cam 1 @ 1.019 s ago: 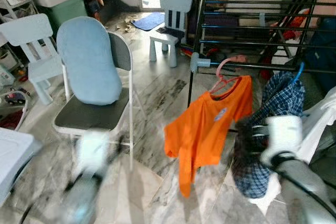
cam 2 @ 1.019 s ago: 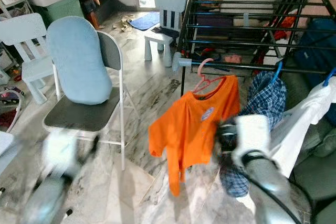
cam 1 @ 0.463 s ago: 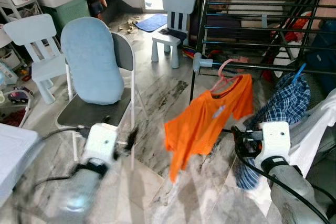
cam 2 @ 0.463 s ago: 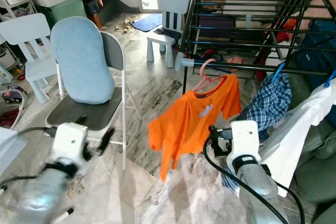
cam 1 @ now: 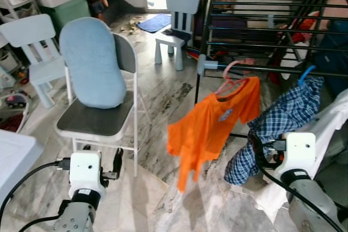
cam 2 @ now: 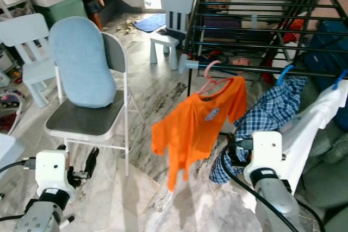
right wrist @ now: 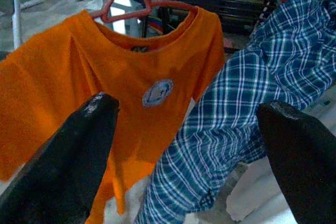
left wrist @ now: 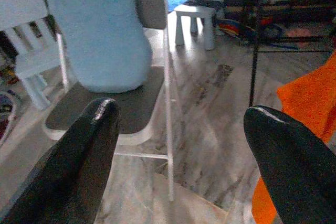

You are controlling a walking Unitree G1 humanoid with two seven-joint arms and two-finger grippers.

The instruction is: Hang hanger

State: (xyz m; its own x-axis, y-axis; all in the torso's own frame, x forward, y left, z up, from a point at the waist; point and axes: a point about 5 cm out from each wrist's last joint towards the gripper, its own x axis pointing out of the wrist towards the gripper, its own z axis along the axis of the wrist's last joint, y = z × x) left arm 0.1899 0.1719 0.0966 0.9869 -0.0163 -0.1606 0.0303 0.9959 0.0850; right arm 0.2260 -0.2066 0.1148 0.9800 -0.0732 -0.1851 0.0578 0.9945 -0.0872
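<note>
A pink hanger (cam 1: 230, 74) carrying an orange T-shirt (cam 1: 209, 126) hangs by its hook on the front rail of the black drying rack (cam 1: 272, 69). Beside it on the same rail a blue plaid shirt (cam 1: 283, 120) hangs from a blue hanger (cam 1: 309, 73). My right gripper (right wrist: 189, 107) is open and holds nothing; it stands low in front of the two garments and apart from them. My left gripper (left wrist: 181, 107) is open too, with nothing between its fingers, low at the left and facing the folding chair.
A grey folding chair (cam 1: 98, 120) with a light blue cushion (cam 1: 91, 63) stands at left centre. White child chairs (cam 1: 176, 17) (cam 1: 33, 52) stand behind it. A white garment (cam 1: 331, 120) hangs at the far right. Marble floor (cam 1: 163, 101) lies open between chair and rack.
My right gripper has drawn back and down from the plaid shirt. The orange and plaid shirts sway on the rail. My left arm has settled from a blur, its gripper now sharp.
</note>
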